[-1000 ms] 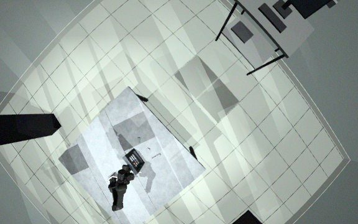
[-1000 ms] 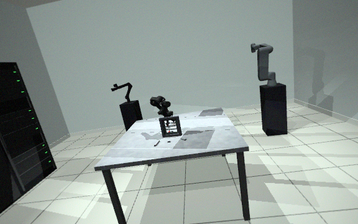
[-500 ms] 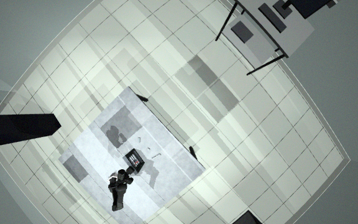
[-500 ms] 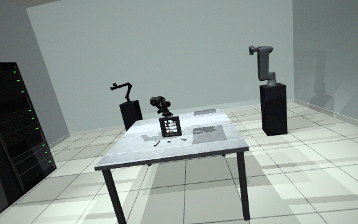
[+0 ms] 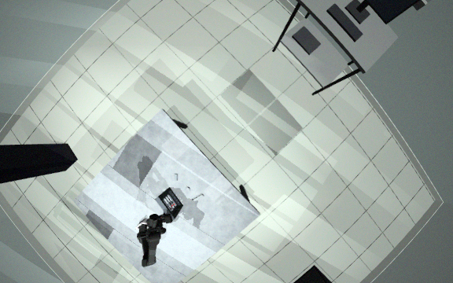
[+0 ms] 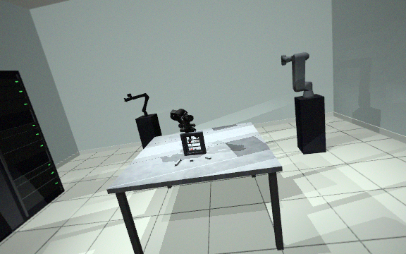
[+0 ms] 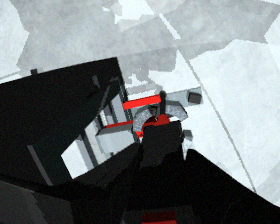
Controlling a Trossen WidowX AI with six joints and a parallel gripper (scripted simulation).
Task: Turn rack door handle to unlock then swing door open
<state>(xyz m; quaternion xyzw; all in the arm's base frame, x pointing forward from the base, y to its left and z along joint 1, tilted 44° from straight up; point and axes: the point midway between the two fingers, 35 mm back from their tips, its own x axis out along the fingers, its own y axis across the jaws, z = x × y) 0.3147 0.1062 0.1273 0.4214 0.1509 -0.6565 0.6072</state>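
Note:
The black rack frame (image 5: 176,197) (image 6: 203,142) (image 7: 91,75) stands upright on the table, with pale and red parts showing in its opening. My gripper (image 7: 163,152) is at one side of the rack. It is shut on the handle, whose red part (image 7: 162,120) shows between the grey fingertips in the wrist view. A red bar (image 7: 142,102) runs beside the fingers toward the frame. The dark gripper body hides much of the handle. The door's edge and the handle's exact turn cannot be made out. In the exterior view the fingers are hidden behind the rack.
Small loose pieces lie on the table (image 5: 222,232) (image 6: 146,174) on the other side of the rack from the arm: one long piece (image 5: 197,196) (image 6: 177,162), a tiny one (image 5: 188,187) (image 6: 191,161) and a short one (image 5: 176,177) (image 6: 208,158). Other robots stand on pedestals beyond the table.

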